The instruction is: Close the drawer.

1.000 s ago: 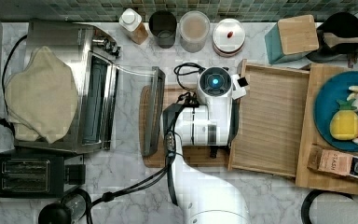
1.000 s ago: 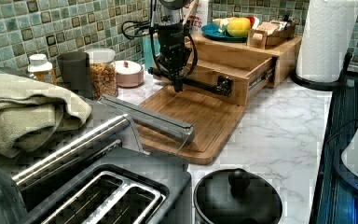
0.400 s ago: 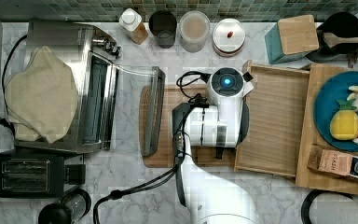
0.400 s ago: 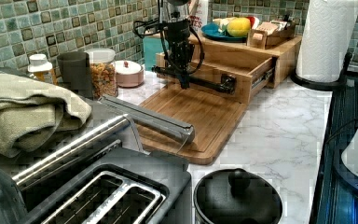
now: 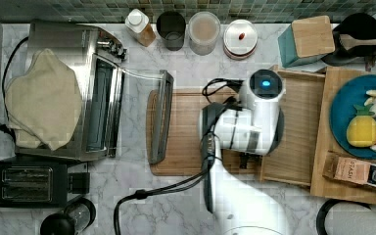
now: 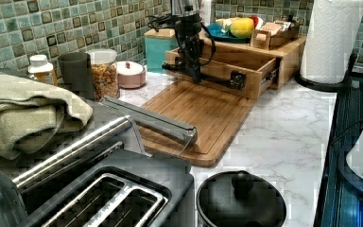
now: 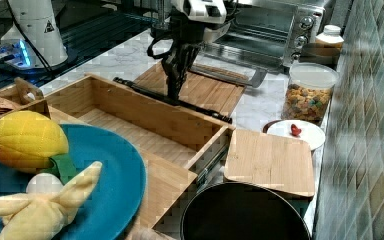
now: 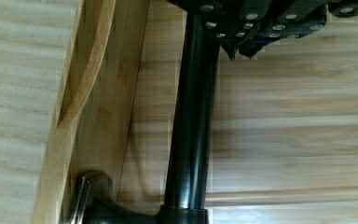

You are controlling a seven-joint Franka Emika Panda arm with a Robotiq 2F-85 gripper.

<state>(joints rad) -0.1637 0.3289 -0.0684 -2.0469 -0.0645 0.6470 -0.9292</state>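
The drawer (image 5: 298, 127) is a shallow light wood tray that sticks partway out of its wooden stand (image 5: 323, 169) toward the top view's left. A black bar handle (image 8: 191, 116) runs along its front (image 6: 227, 71). My gripper (image 8: 240, 49) points down at the outer side of that handle (image 6: 212, 79), over the cutting board, with its fingers shut together and nothing between them. In the right view the gripper (image 7: 172, 95) stands against the bar (image 7: 200, 111), and the drawer's bare bottom (image 7: 130, 125) shows. From above, my white arm (image 5: 254, 117) covers the drawer's front edge.
A bamboo cutting board (image 5: 186, 132) lies before the drawer, with the toaster oven's open door (image 5: 159, 117) resting on its far end. Jars (image 5: 203, 32) and a teal box (image 5: 308, 39) line the tiled wall. A blue plate (image 5: 347, 112) with toy fruit sits on the stand.
The gripper has moved toward the top view's right together with the drawer's front, and the drawer has slid further into its stand.
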